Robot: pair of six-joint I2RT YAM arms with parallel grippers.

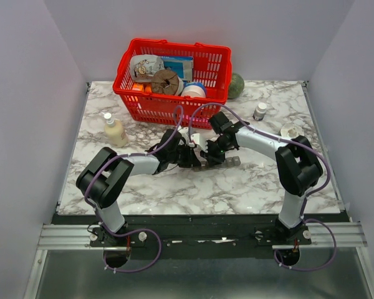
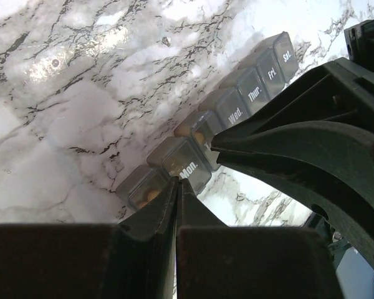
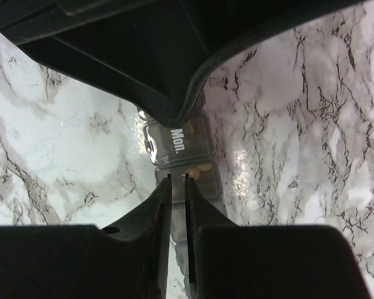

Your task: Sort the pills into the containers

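My left pincer (image 2: 176,185) is pressed together, tips at the "Mon." lid of the narrow dark grey plastic strip of lidded compartments (image 2: 237,106), which lies mid-way on the white marbled tabletop (image 1: 237,187). My right pincer (image 3: 176,179), closed to a sliver, points at the neighbouring compartment holding small tan pills (image 3: 199,169).

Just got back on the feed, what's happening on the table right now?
Both arms lean over the pill organizer in the middle of the marble table. The left hand is shut, its tips at the compartment marked Mon. The right hand is shut too, its tips at the next compartment, where tan pills show. More pills lie in the end compartment on the other side of Mon. Whether either hand pinches anything cannot be told.
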